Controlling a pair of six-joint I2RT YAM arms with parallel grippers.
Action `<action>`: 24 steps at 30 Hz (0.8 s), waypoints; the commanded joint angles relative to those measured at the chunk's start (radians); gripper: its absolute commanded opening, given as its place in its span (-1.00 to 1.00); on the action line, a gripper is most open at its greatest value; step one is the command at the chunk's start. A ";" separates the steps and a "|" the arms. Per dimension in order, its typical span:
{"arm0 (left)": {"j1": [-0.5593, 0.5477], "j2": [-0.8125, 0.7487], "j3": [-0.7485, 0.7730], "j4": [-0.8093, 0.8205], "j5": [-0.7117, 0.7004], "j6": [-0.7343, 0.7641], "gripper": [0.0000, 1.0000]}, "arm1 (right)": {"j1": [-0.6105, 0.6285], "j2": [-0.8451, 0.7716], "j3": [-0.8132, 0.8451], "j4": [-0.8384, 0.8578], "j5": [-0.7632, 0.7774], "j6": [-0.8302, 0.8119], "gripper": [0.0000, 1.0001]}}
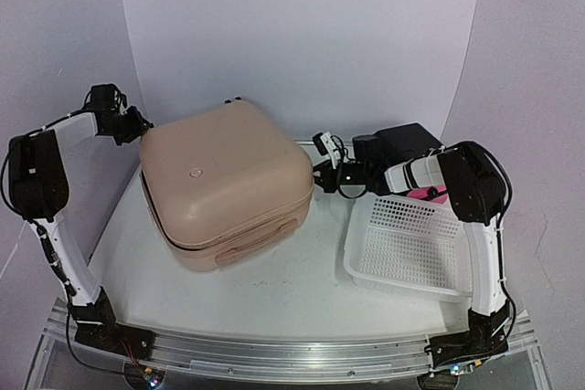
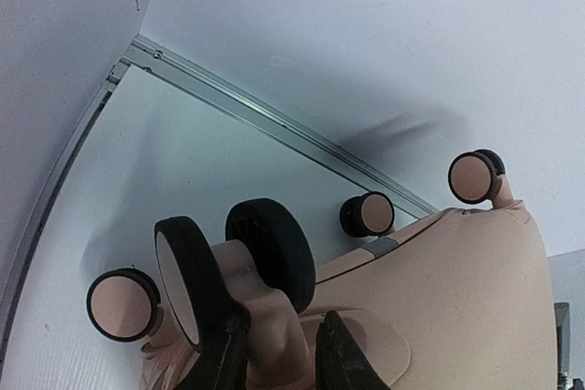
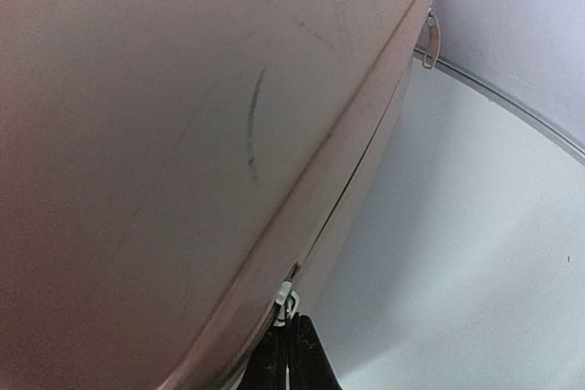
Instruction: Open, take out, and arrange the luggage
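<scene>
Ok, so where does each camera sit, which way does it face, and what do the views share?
Top external: above and behind the arm bases, looking down at the pink suitcase and white perforated basket; both arms show.
Left wrist: at the suitcase's wheel end, facing the back wall; its two black fingers straddle a wheel mount.
Right wrist: tight against the suitcase's side, looking along the zipper seam; its shut fingertips sit at the zipper pull.
Shared: all three see the suitcase.
</scene>
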 commanded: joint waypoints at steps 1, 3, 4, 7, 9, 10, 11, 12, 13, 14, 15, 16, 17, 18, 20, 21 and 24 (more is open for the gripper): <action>-0.040 -0.010 -0.104 -0.182 0.049 0.076 -0.43 | 0.022 0.005 0.059 0.076 0.132 0.040 -0.93; -0.041 -0.052 -0.128 -0.184 0.027 0.075 -0.27 | 0.021 -0.050 0.011 0.001 0.212 0.030 -0.63; -0.039 -0.077 -0.141 -0.184 0.023 0.074 -0.15 | 0.021 -0.083 -0.018 -0.034 0.241 0.016 -0.43; -0.039 -0.160 -0.180 -0.189 0.015 0.082 0.12 | 0.021 -0.176 -0.059 -0.229 0.344 -0.014 -0.29; -0.037 -0.228 -0.200 -0.198 0.021 0.085 0.34 | 0.021 -0.234 -0.046 -0.397 0.433 -0.017 -0.07; -0.037 -0.260 -0.211 -0.201 0.017 0.083 0.45 | 0.021 -0.266 -0.037 -0.489 0.479 -0.014 0.08; -0.036 -0.298 -0.223 -0.207 0.012 0.080 0.55 | 0.021 -0.295 -0.031 -0.569 0.519 0.002 0.22; -0.036 -0.334 -0.236 -0.216 0.007 0.078 0.63 | 0.023 -0.320 -0.015 -0.658 0.555 0.015 0.32; -0.038 -0.372 -0.253 -0.226 0.006 0.074 0.69 | 0.027 -0.346 0.003 -0.754 0.582 0.024 0.40; -0.038 -0.415 -0.286 -0.230 0.009 0.070 0.75 | 0.036 -0.371 0.014 -0.826 0.612 0.034 0.46; -0.040 -0.456 -0.316 -0.233 0.011 0.067 0.79 | 0.050 -0.404 0.012 -0.878 0.642 0.042 0.52; -0.040 -0.502 -0.353 -0.240 0.013 0.067 0.82 | 0.072 -0.438 -0.002 -0.909 0.660 0.046 0.63; -0.040 -0.547 -0.394 -0.243 0.017 0.064 0.87 | 0.096 -0.468 -0.015 -0.927 0.678 0.051 0.83; -0.040 -0.590 -0.436 -0.245 0.032 0.062 0.91 | 0.118 -0.495 -0.017 -0.953 0.679 0.052 0.95; -0.038 -0.671 -0.520 -0.245 0.098 0.056 0.97 | 0.164 -0.543 -0.011 -1.018 0.708 0.114 0.97; -0.040 -0.703 -0.561 -0.243 0.138 0.049 0.97 | 0.188 -0.557 -0.009 -1.047 0.720 0.139 0.97; -0.040 -0.798 -0.668 -0.245 0.229 0.015 0.88 | 0.256 -0.617 -0.032 -1.075 0.718 0.227 0.97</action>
